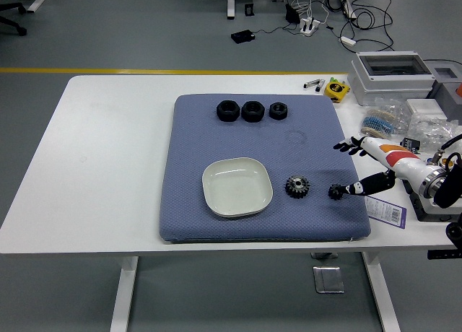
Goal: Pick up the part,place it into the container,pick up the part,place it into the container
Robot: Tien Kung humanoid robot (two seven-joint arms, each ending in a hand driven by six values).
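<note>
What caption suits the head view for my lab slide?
Right hand pinches a small gear beside a larger gear and empty white dish on a blue mat.

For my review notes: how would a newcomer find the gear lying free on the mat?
Find the blue mat on the white table, then the white square dish near its front. The gear lies just right of that dish: toothed and grey-black, unlike the three smooth black rings at the mat's far edge.

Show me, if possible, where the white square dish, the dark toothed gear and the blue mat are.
White square dish (pixel 236 187), head view, its inner bottom.
Dark toothed gear (pixel 297 186), head view, its top centre.
Blue mat (pixel 303 123), head view, bare right part.
</note>
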